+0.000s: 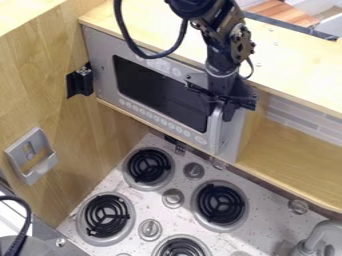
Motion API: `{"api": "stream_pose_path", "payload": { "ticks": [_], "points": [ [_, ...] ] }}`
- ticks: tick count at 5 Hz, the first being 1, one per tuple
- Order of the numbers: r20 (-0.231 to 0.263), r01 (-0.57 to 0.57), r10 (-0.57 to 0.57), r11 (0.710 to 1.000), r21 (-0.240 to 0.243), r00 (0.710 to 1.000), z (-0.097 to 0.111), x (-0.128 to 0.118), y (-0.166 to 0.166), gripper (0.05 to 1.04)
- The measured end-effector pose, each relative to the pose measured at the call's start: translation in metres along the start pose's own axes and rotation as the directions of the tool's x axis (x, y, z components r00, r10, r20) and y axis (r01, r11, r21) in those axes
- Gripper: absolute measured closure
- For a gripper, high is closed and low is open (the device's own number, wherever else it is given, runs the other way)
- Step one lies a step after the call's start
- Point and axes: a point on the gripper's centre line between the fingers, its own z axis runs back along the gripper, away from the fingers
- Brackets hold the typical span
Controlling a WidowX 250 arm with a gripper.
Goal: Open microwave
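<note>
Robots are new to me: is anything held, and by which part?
The gripper is at the upper end of the microwave handle; whether it grips cannot be told.

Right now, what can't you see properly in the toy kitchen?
In the camera view:
Inside the microwave: its dark window hides it.
Top of the door handle: behind the gripper.
Labels on the buttons: too small.
Lowest burner: cut off by the bottom edge.
Faucet: cut off by the picture's edge.
</note>
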Motion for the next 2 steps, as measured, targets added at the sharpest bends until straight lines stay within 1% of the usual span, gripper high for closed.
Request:
{"api": "stream_pose_path", "payload": {
  "ticks": [1, 2],
  "points": [
    [-0.033, 0.032, -0.031, 0.999, 0.027, 0.999, 0.005, -0.013, 0.002, 0.72],
    [-0.066, 0.033, -0.029, 0.998, 0.052, 0.997, 0.014, -0.032, 0.011, 0.72]
  ]
}}
